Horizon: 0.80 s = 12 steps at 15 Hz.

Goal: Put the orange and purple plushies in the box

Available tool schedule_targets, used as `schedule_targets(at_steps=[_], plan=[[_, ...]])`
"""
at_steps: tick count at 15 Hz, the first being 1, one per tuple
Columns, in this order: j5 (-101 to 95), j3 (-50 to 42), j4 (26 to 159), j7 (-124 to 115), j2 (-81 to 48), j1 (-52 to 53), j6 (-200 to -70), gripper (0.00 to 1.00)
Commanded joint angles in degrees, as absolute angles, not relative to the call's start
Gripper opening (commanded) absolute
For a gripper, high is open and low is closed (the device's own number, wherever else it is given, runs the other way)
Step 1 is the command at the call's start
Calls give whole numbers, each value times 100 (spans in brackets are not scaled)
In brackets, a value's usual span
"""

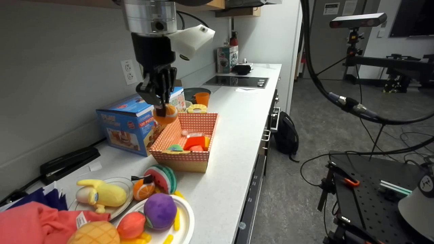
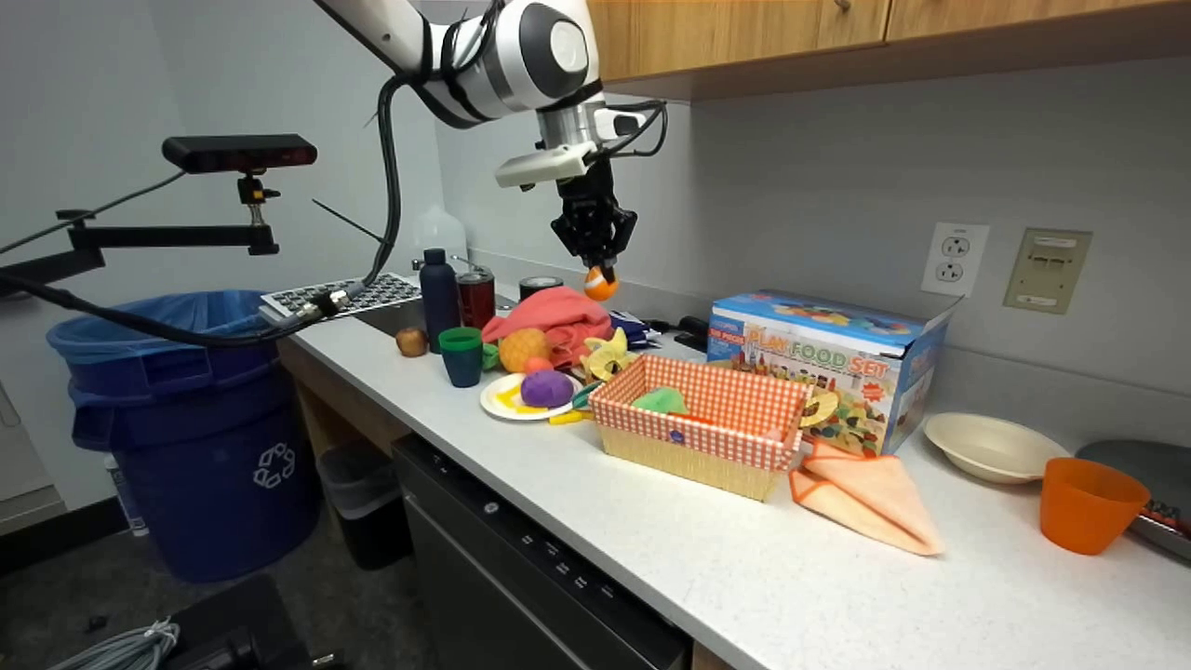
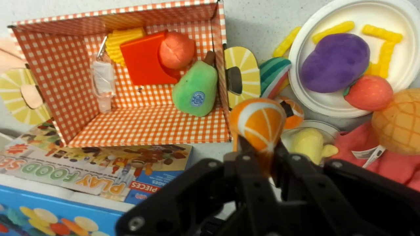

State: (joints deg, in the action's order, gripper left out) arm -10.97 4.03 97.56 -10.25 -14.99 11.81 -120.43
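Observation:
My gripper point(image 3: 257, 152) is shut on an orange plushie with white segment lines point(image 3: 261, 123). In both exterior views the orange plushie point(image 1: 166, 114) point(image 2: 600, 284) hangs from the fingertips above the counter. In the wrist view it overlaps the near corner of the box. The open box point(image 3: 147, 126) has red-and-white checked walls and holds a green pear plushie point(image 3: 197, 90), a red carton, a coral ball and a yellow piece. It also shows in both exterior views point(image 1: 183, 165) point(image 2: 684, 462). The purple plushie point(image 3: 336, 62) lies on a white plate point(image 1: 190, 217) beside a red fruit plushie.
A blue play food set box point(image 1: 125, 113) stands against the wall beside the checked box. A watermelon piece point(image 1: 164, 178), another orange piece with a black strap point(image 1: 144, 189) and a yellow banana plushie point(image 1: 108, 195) lie near the plates. Yellow handles point(image 3: 241, 73) stick out from the box ends.

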Motion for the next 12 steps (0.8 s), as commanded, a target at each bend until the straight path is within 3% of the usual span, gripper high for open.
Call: schedule_targets(at_steps=[1, 12], plan=[[-1343, 299, 10242, -1723, -1244, 1151, -12534, 4], [-2194, 95, 10739, -3766, -1194, 1244, -12740, 4]])
